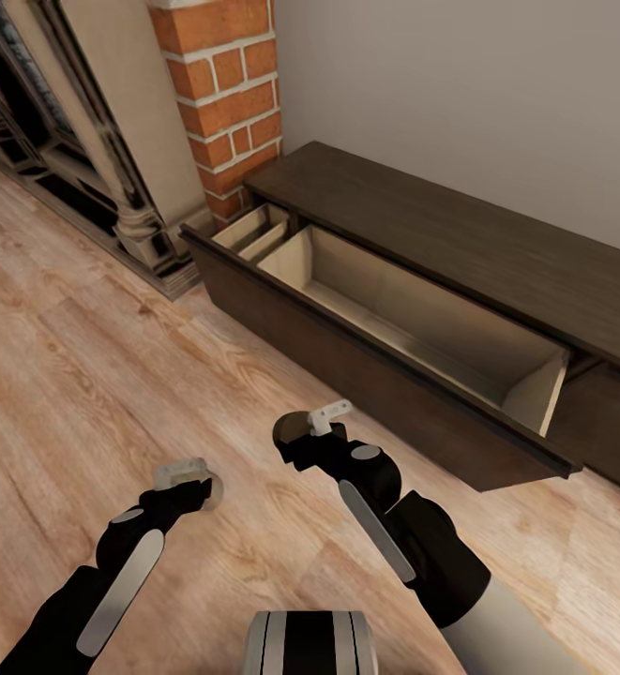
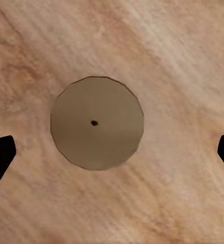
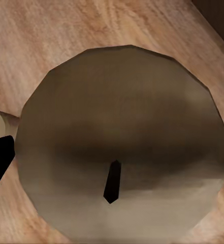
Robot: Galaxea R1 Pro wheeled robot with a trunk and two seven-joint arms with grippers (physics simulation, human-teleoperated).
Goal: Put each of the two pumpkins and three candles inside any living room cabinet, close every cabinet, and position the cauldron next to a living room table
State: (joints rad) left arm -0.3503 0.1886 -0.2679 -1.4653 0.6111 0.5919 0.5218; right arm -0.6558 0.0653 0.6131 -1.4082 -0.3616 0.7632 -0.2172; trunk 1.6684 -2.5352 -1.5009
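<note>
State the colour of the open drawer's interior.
Pale beige-tan, against the dark-brown cabinet; the drawer shows best in the head view.

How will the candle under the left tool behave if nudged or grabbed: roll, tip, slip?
The candle is a squat disc standing flat on the wood floor, so it is probably stable and more likely to slide than tip. Its round, smooth-looking side could slip between the left tool fingers. If knocked onto its side, it would likely roll.

a red brick column [image 1: 223, 94] rises beside a dark ornate fireplace surround [image 1: 84, 159] on wood flooring [image 1: 84, 375].
</note>
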